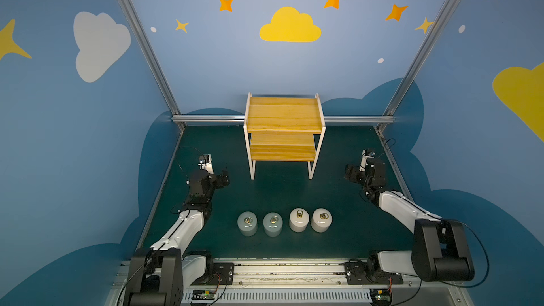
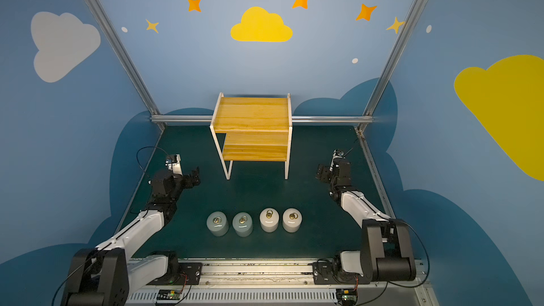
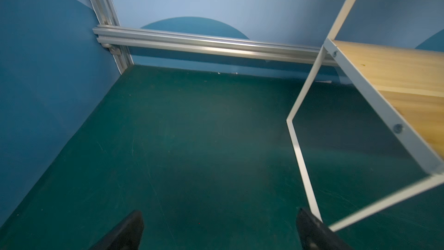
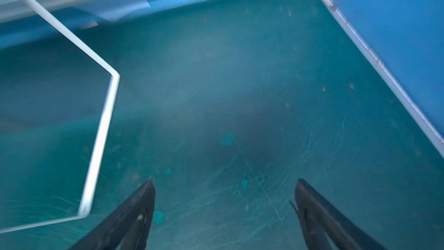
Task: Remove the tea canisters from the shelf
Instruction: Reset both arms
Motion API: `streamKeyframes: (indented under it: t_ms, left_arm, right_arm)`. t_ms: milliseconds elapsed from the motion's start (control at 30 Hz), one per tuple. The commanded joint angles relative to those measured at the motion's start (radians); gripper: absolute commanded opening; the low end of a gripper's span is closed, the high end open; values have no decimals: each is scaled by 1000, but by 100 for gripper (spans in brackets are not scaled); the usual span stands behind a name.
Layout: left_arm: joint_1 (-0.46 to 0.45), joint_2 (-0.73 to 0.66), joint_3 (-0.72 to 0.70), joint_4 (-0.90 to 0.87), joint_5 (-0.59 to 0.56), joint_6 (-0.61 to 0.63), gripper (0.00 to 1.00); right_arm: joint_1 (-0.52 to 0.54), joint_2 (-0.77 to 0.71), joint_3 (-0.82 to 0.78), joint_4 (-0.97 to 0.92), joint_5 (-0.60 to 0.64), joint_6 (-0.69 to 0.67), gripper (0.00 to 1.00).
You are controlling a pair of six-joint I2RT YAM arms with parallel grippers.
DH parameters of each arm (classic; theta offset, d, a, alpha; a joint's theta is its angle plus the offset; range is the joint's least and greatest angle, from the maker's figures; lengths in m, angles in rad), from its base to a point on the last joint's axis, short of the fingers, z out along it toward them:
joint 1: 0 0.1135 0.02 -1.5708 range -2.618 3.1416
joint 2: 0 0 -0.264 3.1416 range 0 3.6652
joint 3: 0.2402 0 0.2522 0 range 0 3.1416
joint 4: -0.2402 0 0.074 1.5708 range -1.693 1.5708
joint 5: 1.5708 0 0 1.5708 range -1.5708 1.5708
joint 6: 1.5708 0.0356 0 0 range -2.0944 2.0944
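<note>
Both top views look from high up, well behind the left end effector [image 1: 224, 175] and the right end effector [image 1: 348, 173], forward and down over the table [image 1: 294, 192] to the back wall [image 1: 294, 69]; they share nearly everything, the shelf [image 1: 284, 113] ahead of both end effectors and the tea canisters [image 1: 299, 223] behind them. Each wrist camera sits close behind its end effector, facing forward and down at the table just ahead; both catch the shelf beside it, from opposite sides.

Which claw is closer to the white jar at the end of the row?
Right. The right claw is ahead of that white jar, a bit outward; the left claw is beyond the row's grey-blue end.
</note>
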Motion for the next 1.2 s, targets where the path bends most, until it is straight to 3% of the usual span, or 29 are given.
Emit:
streamKeyframes:
  t_ms: [0,67,167,200,233,300,400,500,567,700,800,1167]
  left_arm:
    - [33,113,-70,264,-4,18,100]
    - [46,199,-58,300,-6,13,100]
    - [64,254,19,202,60,-24,100]
    - [65,297,23,257,79,-17,100]
    - [63,331,19,311,114,7,100]
    - [58,344,43,243,207,51,100]
    - [54,414,-31,479,217,54,100]
    - [55,384,-5,378,211,54,100]
    - [56,392,-13,399,210,51,100]
    - [52,402,-20,432,208,55,100]
    - [51,402,-22,432,201,56,100]
    - [45,401,-21,433,191,59,100]
  right_arm:
    - [-27,58,99,-17,-49,-23,93]
    - [-35,77,123,-43,-74,-21,93]
    - [-37,44,97,-35,-88,-28,93]
    - [-37,24,73,-15,-86,-31,93]
    - [-37,4,45,16,-98,-59,93]
    - [-35,-34,-30,90,-86,-158,93]
    - [-38,-22,-154,333,-11,-150,93]
    - [-44,92,-233,567,22,-118,93]
    - [-34,191,-302,823,-34,-187,93]
    - [-11,140,-270,686,-17,-207,93]
    - [-12,182,-289,790,14,-188,93]
    - [-10,172,-286,772,11,-187,93]
